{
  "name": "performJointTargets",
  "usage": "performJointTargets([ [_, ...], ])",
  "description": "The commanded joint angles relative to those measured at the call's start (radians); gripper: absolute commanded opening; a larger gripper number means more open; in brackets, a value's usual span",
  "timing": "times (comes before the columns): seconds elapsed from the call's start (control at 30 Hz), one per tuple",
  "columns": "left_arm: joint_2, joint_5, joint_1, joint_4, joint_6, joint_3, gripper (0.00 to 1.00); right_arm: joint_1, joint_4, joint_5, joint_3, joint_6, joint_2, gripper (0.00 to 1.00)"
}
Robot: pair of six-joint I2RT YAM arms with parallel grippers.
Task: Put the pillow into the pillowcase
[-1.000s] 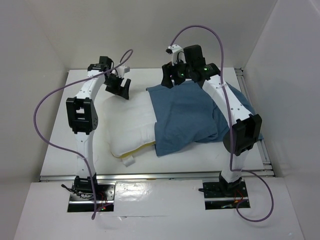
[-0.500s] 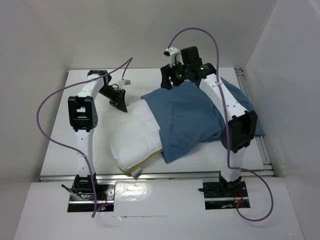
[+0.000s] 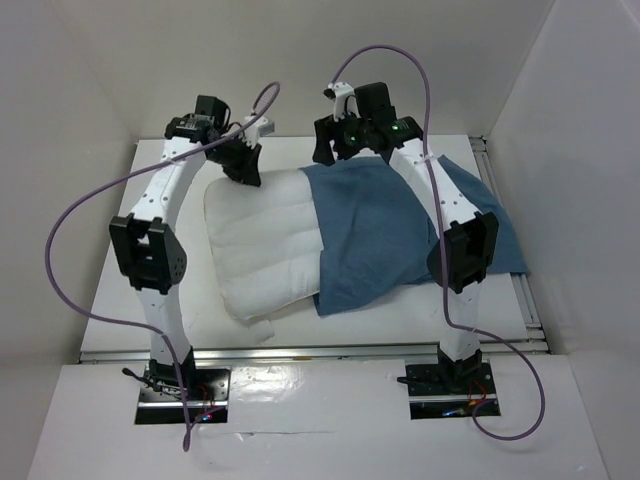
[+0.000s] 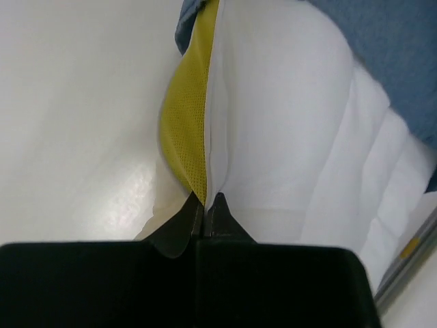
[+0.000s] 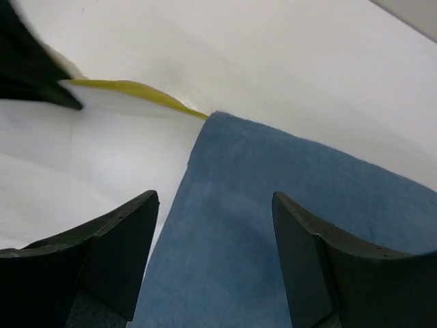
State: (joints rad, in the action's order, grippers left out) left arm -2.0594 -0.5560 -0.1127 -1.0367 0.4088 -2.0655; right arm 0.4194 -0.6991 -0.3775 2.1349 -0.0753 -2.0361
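The white pillow (image 3: 262, 240), yellow-edged, has its far edge held up by the left hand, with its right part covered by the wrinkled blue pillowcase (image 3: 385, 235).

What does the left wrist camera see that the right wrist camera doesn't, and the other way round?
Only the left wrist view: the left hand up close, pinched shut on the far edge of the pillow, at the end of its yellow strip. Only the right wrist view: the right hand, fingers apart, over the edge of the pillowcase. Both: the white pillow, yellow strip, blue pillowcase and white table.
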Motion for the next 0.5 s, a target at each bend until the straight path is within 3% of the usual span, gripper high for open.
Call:
performJointTargets([
  [0.0,0.166,0.066,-0.082,0.118,-0.038,-0.024,0.0,0.022,0.032,0.038,0.089,0.028,-0.021,0.75],
  [0.27,0.337,0.241,-0.261,0.194,-0.001,0.053,0.0,0.041,0.064,0.232,0.039,0.028,0.001,0.75],
  [0.3,0.347,0.252,-0.262,0.204,-0.001,0.053,0.0,0.041,0.064,0.232,0.025,0.016,0.013,0.68],
  [0.33,0.347,0.252,-0.274,0.204,-0.001,0.053,0.0,0.041,0.064,0.221,0.002,0.016,0.013,0.54],
  [0.37,0.347,0.264,-0.284,0.204,-0.001,0.053,0.0,0.041,0.064,0.21,-0.01,0.003,0.03,0.37],
  [0.4,0.347,0.265,-0.285,0.213,-0.001,0.053,0.0,0.041,0.064,0.198,-0.023,0.003,0.048,0.1],
  [0.47,0.347,0.275,-0.285,0.213,-0.01,0.042,0.0,0.041,0.064,0.187,-0.032,0.003,0.062,0.0],
])
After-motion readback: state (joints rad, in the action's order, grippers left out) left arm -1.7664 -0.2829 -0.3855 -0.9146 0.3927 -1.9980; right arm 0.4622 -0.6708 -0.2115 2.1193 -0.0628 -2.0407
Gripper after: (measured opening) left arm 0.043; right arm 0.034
